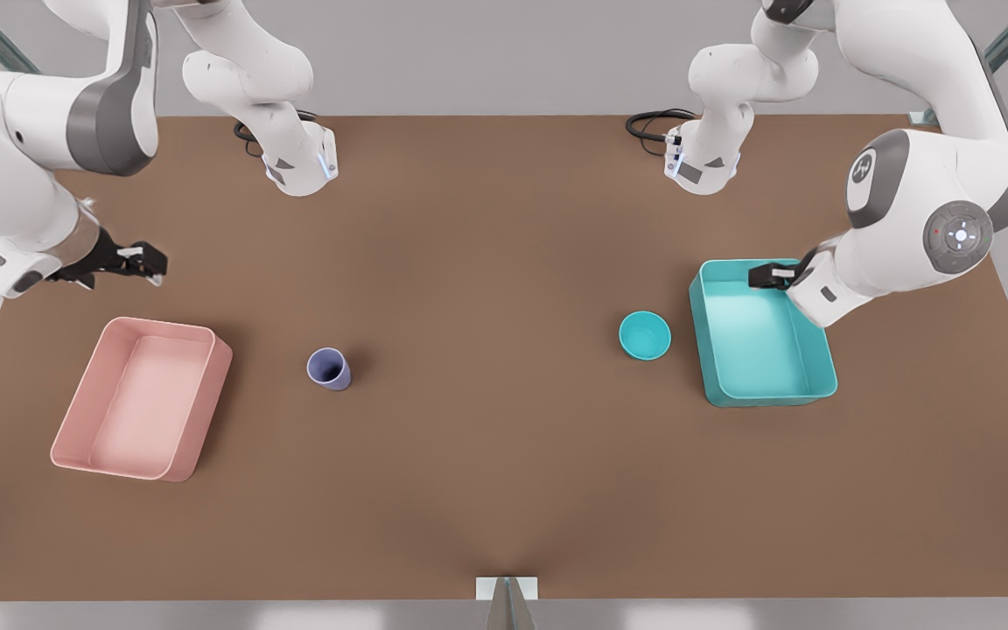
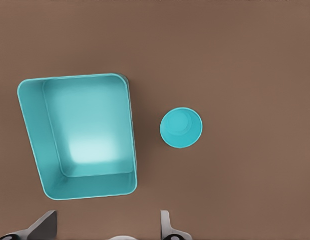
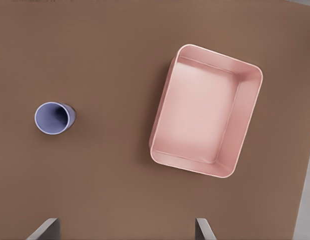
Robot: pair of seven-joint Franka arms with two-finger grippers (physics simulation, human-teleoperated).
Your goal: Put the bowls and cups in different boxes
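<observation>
Bowl (image 1: 645,335) is sitting upright on the table (image 1: 504,490), just beside the teal box (image 1: 810,389) on the side toward the front view's left, not touching it. Cup (image 1: 329,368) is standing upright, well apart, nearer the pink box (image 1: 75,455). Both boxes are holding nothing.

Left gripper (image 1: 771,276) is hovering over the teal box's far rim, fingers (image 2: 44,225) spread and holding nothing. Right gripper (image 1: 143,261) is hanging above the table beyond the pink box, fingers (image 3: 47,227) spread wide, also holding nothing.

Nothing looks grasped yet; sorting appears not yet begun.

Risks, as judged:
- Bowl is close to the box wall, so a descending finger could clip the rim or shove the bowl aside.
- Bowl is smooth and round, so a rim pinch could slip.
- Cup is narrow, so an off-centre approach could tip it.
</observation>
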